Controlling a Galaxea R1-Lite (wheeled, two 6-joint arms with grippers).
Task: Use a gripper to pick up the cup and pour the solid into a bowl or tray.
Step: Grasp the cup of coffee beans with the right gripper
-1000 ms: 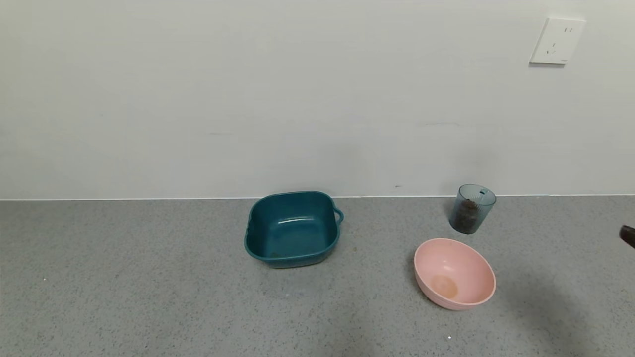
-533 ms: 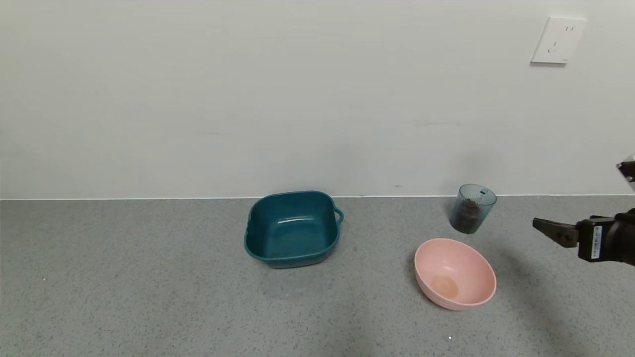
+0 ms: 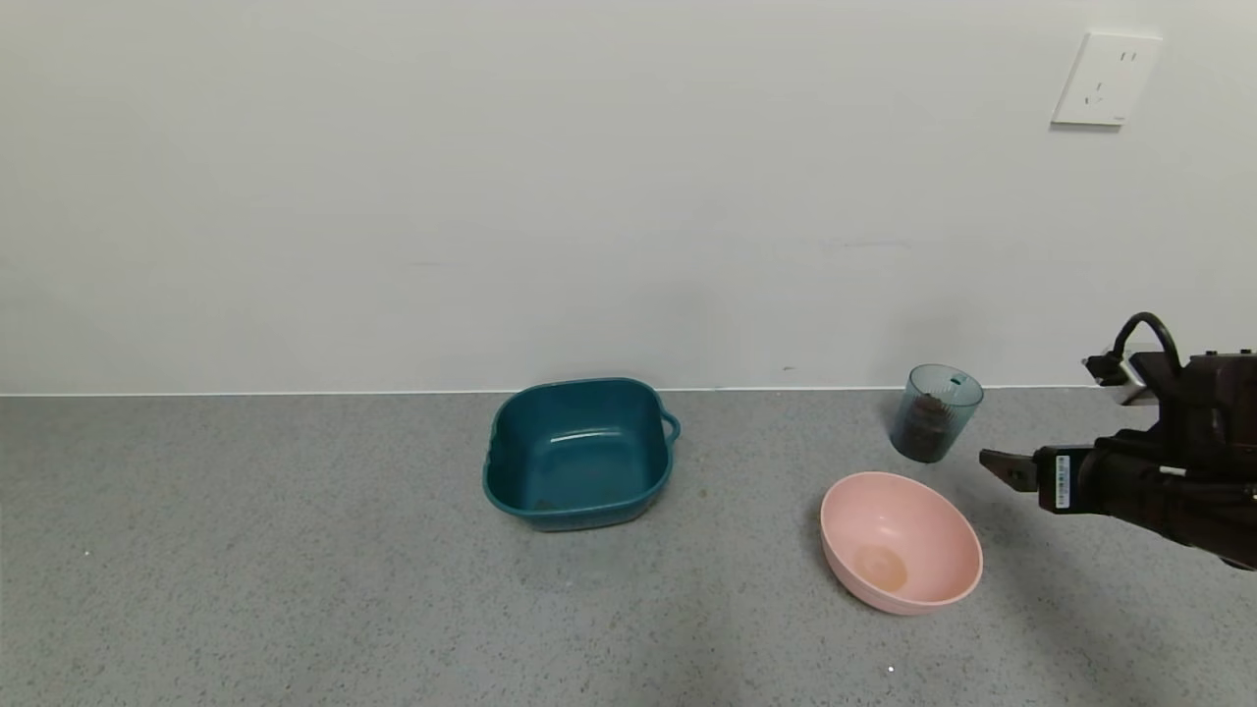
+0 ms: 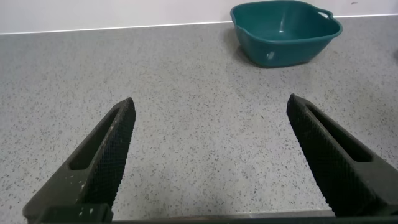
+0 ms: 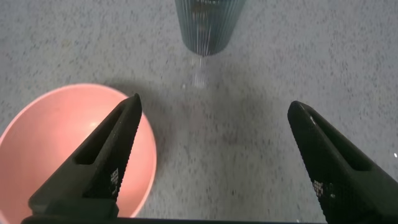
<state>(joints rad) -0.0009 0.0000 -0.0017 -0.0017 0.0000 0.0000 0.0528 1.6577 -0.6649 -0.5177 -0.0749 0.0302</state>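
A grey speckled counter (image 3: 295,570) runs along a plain white wall (image 3: 491,196), and one white wall socket (image 3: 1105,80) sits high on the right. On the counter stand three containers: one cup (image 3: 935,412), one pink bowl (image 3: 901,542) and one dark teal tub (image 3: 579,453) with a side handle.

The cup is a small ribbed translucent tumbler. It stands upright near the wall on the right side, and a heap of dark brown pellets, the solid (image 3: 923,429), fills its lower part. The pink bowl sits just in front of the cup, closer to the robot, apart from it and holding no pellets. The teal tub is well apart to the left, near the middle of the counter.

Two grippers show. The right gripper (image 3: 1007,467) has come in from the right edge since half a second ago and now hangs to the right of the cup, above the counter near the bowl's far right rim. Its jaws are spread wide and hold nothing; in the right wrist view the cup (image 5: 208,25) lies ahead between the two fingers, with the bowl (image 5: 68,155) under one of them. The left gripper (image 4: 211,155) is out of the head view; its wrist view shows its jaws wide apart and holding nothing, well above bare counter with the tub (image 4: 286,31) ahead.

Bare counter lies between tub and bowl, and across the whole left side.
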